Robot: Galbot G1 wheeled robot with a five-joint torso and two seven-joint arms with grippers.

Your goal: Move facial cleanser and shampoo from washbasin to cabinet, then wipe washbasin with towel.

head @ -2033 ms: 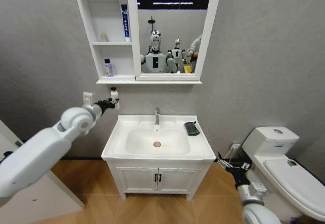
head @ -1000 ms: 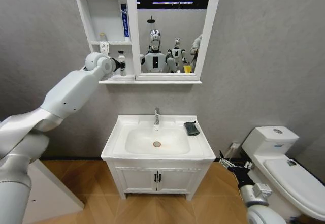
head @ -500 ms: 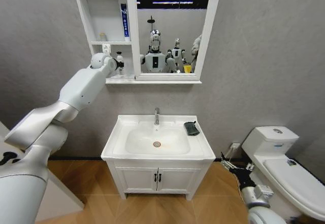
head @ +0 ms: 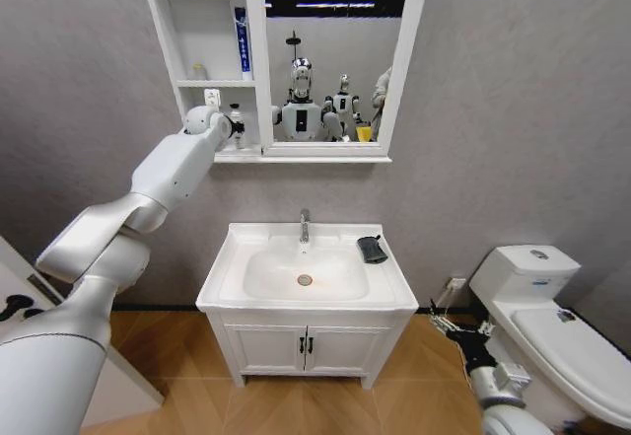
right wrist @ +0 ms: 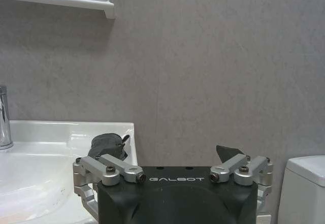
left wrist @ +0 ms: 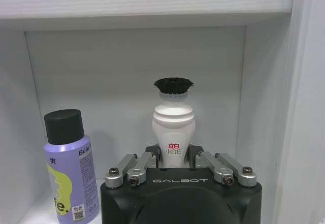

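Observation:
My left arm reaches into the lowest shelf of the white wall cabinet (head: 210,152). Its gripper (head: 231,125) is shut on a white bottle with a black cap (left wrist: 173,126), held upright just above the shelf floor; in the left wrist view the left gripper (left wrist: 173,152) clasps the bottle's middle. A purple bottle with a black cap (left wrist: 68,169) stands beside it on the same shelf. The dark towel (head: 372,249) lies on the washbasin (head: 225,292) rim, right of the tap (head: 305,226). My right gripper (head: 452,324) hangs low, open, right of the vanity; the towel (right wrist: 106,144) shows beyond the right gripper (right wrist: 170,153).
A mirror (head: 330,55) sits beside the cabinet shelves. A blue tube (head: 243,40) and a small jar (head: 200,72) stand on the middle shelf. A white toilet (head: 552,317) stands at the right. Vanity doors (head: 306,346) are closed below the basin.
My left arm has lifted the white bottle from beside the basin up to the lowest cabinet shelf and pushed it further in. The right arm has barely moved.

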